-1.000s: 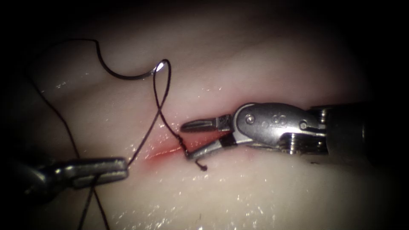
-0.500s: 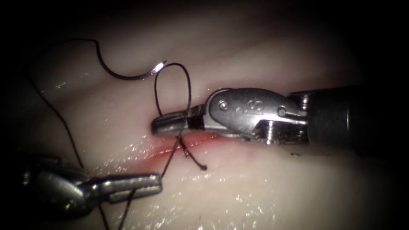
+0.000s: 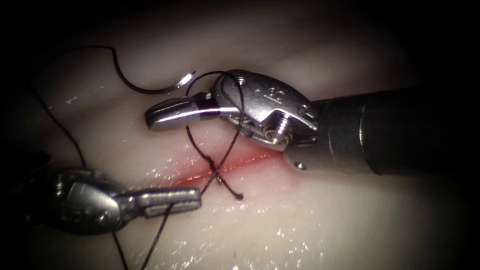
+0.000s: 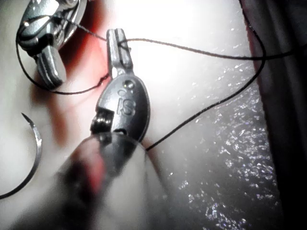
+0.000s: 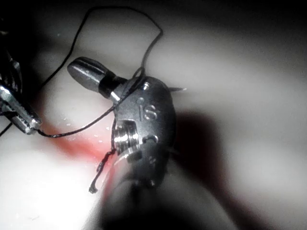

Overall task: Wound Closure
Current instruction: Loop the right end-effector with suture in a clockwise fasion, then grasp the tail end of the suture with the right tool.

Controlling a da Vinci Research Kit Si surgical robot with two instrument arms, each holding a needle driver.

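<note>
Above the cut [image 3: 225, 167], my right tool [image 3: 167, 112], jaws closed and empty, has swung up-left, so the thread [image 3: 235, 131] wraps its wrist. My left tool [image 3: 172, 199] clamps thread; the needle [image 3: 150, 89] lies free on the tissue [image 3: 320, 220].

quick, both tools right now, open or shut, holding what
Left tool: shut on the thread.
Right tool: shut, holding nothing; thread looped over it.

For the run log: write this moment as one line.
left gripper: shut on dark thread | right gripper: shut, thread looped round | curved steel needle: free on pale tissue, left of cut
</note>
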